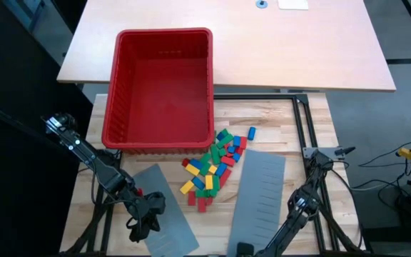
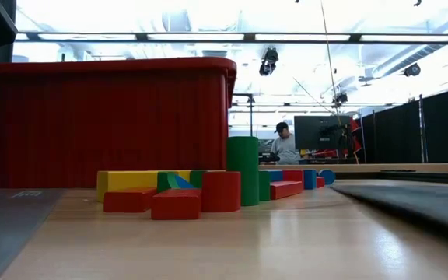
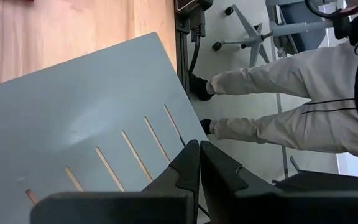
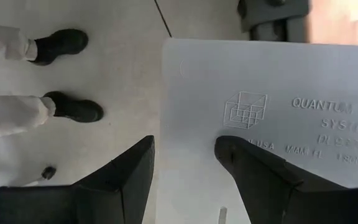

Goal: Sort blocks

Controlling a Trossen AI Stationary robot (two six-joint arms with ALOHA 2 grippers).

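- Blocks [image 1: 213, 166]: a loose heap of red, green, blue and yellow bricks lies on the wooden table [image 1: 312, 128], just in front of the red bin [image 1: 164, 86] and between the two grey slotted panels. One blue block [image 1: 251, 132] sits slightly apart at the far right edge of the heap. In the low view the heap [image 2: 201, 190] shows red bricks in front, a yellow one behind them, and a green piece [image 2: 243, 169] standing upright.
- Red bin: stands at the far left of the table, its near wall close to the heap; its floor appears bare in the high view.
- Left panel [image 1: 164, 214]: lies flat at the near left, turned at an angle to the table edge; its slots are seen in the left wrist view [image 3: 92, 124].
- Right panel [image 1: 259, 196]: lies at the near right of the heap, reaching past the table's near edge; printed lettering and a cube emblem show on it in the right wrist view [image 4: 260, 93].
- Left gripper [image 3: 199, 163]: positioned over the near corner of the left panel, fingers pressed together with nothing between them.
- Right gripper [image 4: 185, 158]: positioned above the near end of the right panel, fingers spread apart and empty.
- A person's legs [image 3: 291, 106] in light trousers and dark shoes show on the floor beyond the table edge.
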